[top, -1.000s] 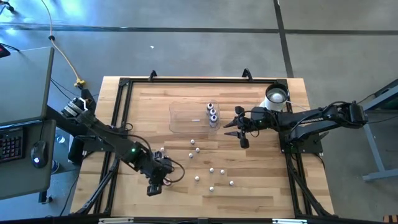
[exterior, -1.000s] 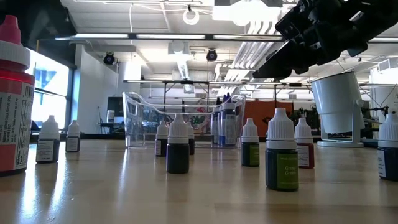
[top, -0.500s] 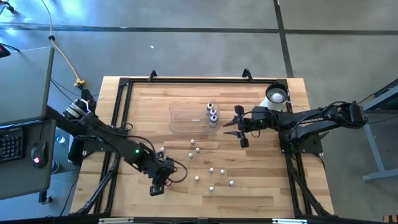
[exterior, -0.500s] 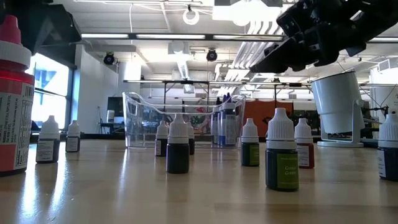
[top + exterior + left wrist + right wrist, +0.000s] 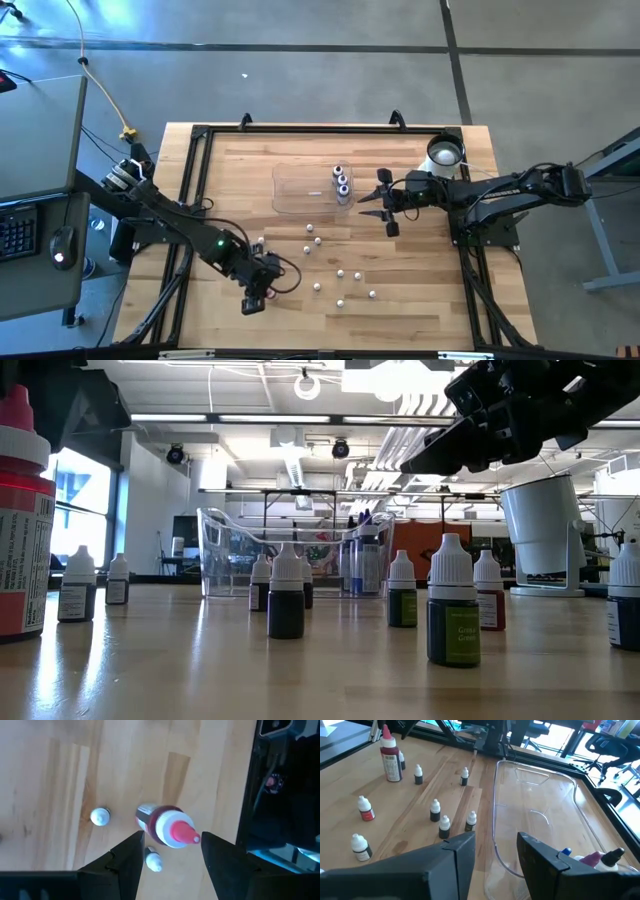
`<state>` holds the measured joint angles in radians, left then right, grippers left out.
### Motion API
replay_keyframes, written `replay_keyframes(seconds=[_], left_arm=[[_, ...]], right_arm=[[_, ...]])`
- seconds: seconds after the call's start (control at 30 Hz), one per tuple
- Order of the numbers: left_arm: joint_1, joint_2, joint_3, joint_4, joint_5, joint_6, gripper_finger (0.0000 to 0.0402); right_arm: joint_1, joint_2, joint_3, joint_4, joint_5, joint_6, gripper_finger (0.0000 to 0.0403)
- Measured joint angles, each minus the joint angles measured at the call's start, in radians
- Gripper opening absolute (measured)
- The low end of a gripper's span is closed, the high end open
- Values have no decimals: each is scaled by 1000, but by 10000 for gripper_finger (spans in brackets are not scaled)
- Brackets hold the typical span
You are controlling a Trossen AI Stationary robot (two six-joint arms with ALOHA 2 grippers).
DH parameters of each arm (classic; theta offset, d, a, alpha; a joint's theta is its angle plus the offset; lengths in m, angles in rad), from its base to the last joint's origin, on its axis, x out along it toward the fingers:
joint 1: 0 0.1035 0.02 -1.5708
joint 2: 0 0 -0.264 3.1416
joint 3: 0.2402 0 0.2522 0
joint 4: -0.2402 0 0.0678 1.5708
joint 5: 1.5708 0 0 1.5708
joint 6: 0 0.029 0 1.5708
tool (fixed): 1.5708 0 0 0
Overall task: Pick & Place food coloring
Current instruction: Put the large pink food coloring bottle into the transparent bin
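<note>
Several tiny food coloring bottles (image 5: 340,272) with whitish caps stand loose on the wooden table, also in the low view (image 5: 286,592) and the right wrist view (image 5: 436,810). Three more stand in the clear tray (image 5: 310,188) at its right end (image 5: 341,182). My left gripper (image 5: 252,298) hovers open near the table's near left, above a larger red bottle (image 5: 167,827) that shows between its fingers (image 5: 172,842), untouched. My right gripper (image 5: 383,215) hangs open in the air, right of the tray (image 5: 545,815), with nothing between its fingers (image 5: 495,842).
A white cup-like object (image 5: 443,155) stands at the far right corner, behind my right arm. The larger red bottle (image 5: 20,510) stands upright near the near edge. A black frame (image 5: 190,200) runs round the table. Bare wood lies on the far left and the near right.
My left gripper has moved a little toward the table's right; its dark shape now shows at the low view's upper left, above the red bottle. The bottles and the tray have stayed in place.
</note>
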<state>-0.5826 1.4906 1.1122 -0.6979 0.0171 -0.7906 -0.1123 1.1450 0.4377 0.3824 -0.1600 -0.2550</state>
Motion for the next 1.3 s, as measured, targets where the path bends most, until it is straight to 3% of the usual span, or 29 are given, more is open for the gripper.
replay_keyframes(seconds=[0.67,1.1,1.3], left_arm=[[0,28,-1,5,-7,32,194],[0,46,0,16,-7,76,118],[0,45,1,18,-9,76,105]], right_arm=[[0,0,0,-4,-7,11,138],[0,0,0,-20,-7,11,138],[0,0,0,-20,-8,11,138]])
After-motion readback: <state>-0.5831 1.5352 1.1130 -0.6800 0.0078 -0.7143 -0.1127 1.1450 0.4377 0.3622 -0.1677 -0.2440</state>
